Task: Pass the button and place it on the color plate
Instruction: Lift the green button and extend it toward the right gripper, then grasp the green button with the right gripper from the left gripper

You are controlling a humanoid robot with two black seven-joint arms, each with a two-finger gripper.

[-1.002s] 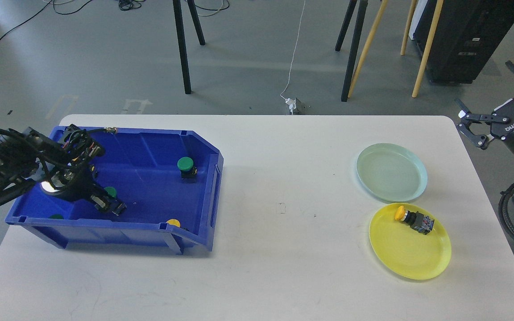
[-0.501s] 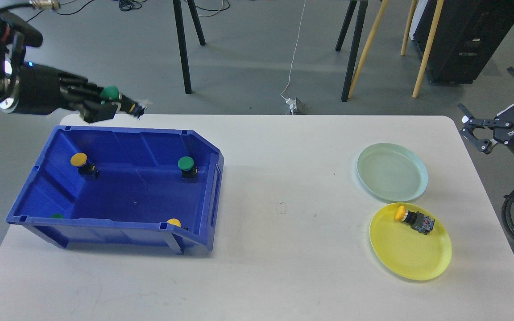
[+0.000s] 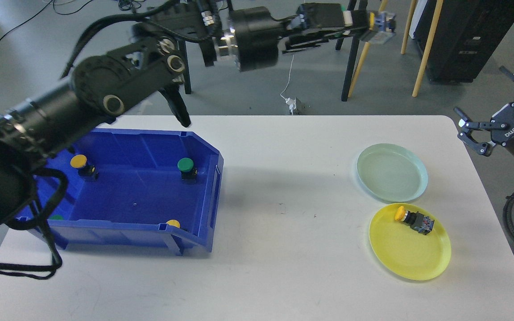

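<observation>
My left gripper [image 3: 356, 24] is high above the far edge of the table, past its middle. It is shut on a green-capped button [image 3: 379, 27] whose grey body sticks out to the right; the cap is mostly hidden by the fingers. My right gripper [image 3: 481, 90] is open and empty beyond the table's right edge. The pale green plate [image 3: 411, 178] is bare. The yellow plate [image 3: 400, 258] holds a yellow button [image 3: 412, 219].
A blue bin [image 3: 216, 178] stands at the left of the table. It holds two yellow buttons [image 3: 78, 161] [image 3: 173, 223] and two green buttons [image 3: 185, 166] [image 3: 56, 217]. My left arm arches over the bin. Stand legs rise behind the table.
My left gripper has lifted the green button out of the bin and swung it far to the right, high above the table's far edge. The right gripper has barely moved.
</observation>
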